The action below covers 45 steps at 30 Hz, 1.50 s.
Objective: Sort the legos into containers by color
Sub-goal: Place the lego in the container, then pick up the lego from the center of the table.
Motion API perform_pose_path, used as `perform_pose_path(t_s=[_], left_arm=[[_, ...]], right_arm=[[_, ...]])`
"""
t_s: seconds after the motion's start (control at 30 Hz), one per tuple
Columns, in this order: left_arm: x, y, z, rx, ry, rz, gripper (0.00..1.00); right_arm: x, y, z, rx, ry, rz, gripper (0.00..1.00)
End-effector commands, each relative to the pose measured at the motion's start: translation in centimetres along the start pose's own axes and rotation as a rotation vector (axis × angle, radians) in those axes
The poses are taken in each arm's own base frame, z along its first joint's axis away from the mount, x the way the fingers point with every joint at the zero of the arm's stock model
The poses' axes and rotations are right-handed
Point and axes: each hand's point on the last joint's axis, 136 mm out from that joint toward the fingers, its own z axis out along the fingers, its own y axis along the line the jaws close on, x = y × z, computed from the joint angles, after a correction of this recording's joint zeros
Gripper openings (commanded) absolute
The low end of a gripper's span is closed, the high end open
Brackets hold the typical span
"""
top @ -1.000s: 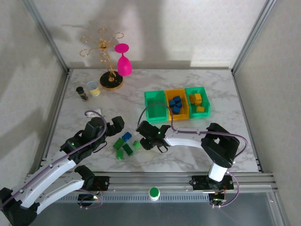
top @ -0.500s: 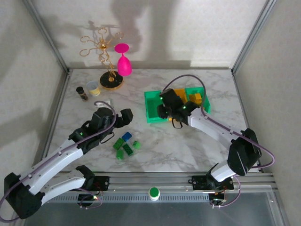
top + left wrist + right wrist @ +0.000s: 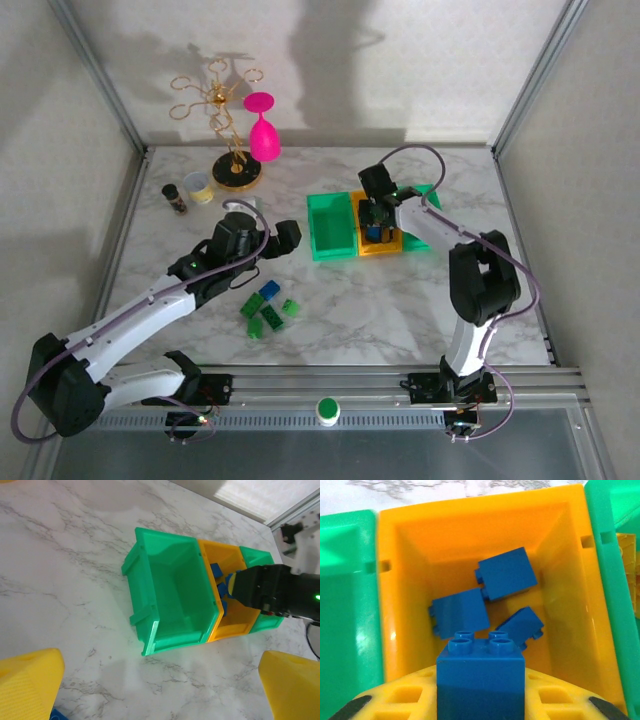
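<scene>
1. My right pincer is clenched on a blue brick, studs up, with my yellow fingers pressing in from either side.
2. That brick hangs right over the yellow-orange bin, above the end of it nearest my wrist camera.
3. Down inside that bin lie three more blue bricks, loose on the floor and tilted different ways, below and beyond the one I'm gripping.
4. Next door is the right green bin, touching the yellow-orange one, and a yellow brick peeks in at its edge.
5. From above, my right pincer sits over the middle bin of the row, well away from the bricks out on the worktop.
6. My left pincer is released, jaws spread wide with only marble between them.
7. Ahead of it stands the left green bin, pressed against the yellow-orange one.
8. The loose legos, one blue and several green, huddle on the worktop just on the arm-base side of my left pincer, close to it but not touching.
</scene>
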Motion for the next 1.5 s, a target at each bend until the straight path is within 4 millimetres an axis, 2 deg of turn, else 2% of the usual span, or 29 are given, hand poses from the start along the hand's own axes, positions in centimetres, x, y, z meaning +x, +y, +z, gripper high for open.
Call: perform_pose_path(t_s=[0.0, 0.17, 0.4, 0.5, 0.6, 0.8, 0.93, 1.07, 1.17, 1.3, 1.4, 1.47], left_arm=[[-0.6, -1.1, -0.3, 0.028, -0.011, 0.018, 0.99], [-0.5, -0.4, -0.5, 0.006, -0.016, 0.021, 1.0], [-0.4, 0.0, -0.7, -0.012, -0.023, 0.02, 1.0], [-0.4, 0.1, -0.8, -0.013, -0.023, 0.021, 0.99], [-0.3, 0.5, -1.0, -0.025, -0.023, 0.026, 0.99], [-0.5, 0.6, -1.5, -0.031, -0.036, 0.028, 1.0], [-1.0, 0.5, -1.9, -0.031, -0.048, 0.03, 1.0], [-1.6, 0.5, -2.4, -0.032, -0.071, 0.03, 1.0], [-1.9, 0.7, -2.9, -0.041, -0.088, 0.029, 1.0], [-2.0, 1.4, -3.7, -0.065, -0.105, 0.018, 1.0], [-1.7, 2.3, -4.5, -0.082, -0.115, 0.004, 1.0], [-1.3, 3.3, -5.1, -0.109, -0.117, -0.009, 1.0]], right_arm=[[-2.1, -0.3, 0.7, -0.013, -0.041, 0.024, 0.27], [-2.2, -0.8, 2.9, 0.014, -0.015, 0.012, 0.27], [-2.3, -0.7, 4.0, 0.016, -0.007, 0.003, 0.29], [-2.6, -0.7, 3.9, 0.015, -0.011, -0.001, 0.31], [-2.7, -0.6, 3.5, 0.011, -0.016, -0.009, 0.39], [-3.0, -0.9, 3.2, 0.023, -0.018, -0.018, 0.42], [-4.2, -0.3, 1.7, -0.013, -0.046, -0.009, 0.44], [-5.6, 1.0, -1.5, -0.072, -0.098, -0.001, 0.46], [-5.9, 2.2, -3.6, -0.087, -0.121, -0.015, 0.48], [-4.7, 4.3, -5.8, -0.118, -0.127, -0.046, 0.51], [-2.9, 6.5, -7.2, -0.149, -0.118, -0.083, 0.53], [-1.2, 8.7, -8.4, -0.195, -0.114, -0.125, 0.55]])
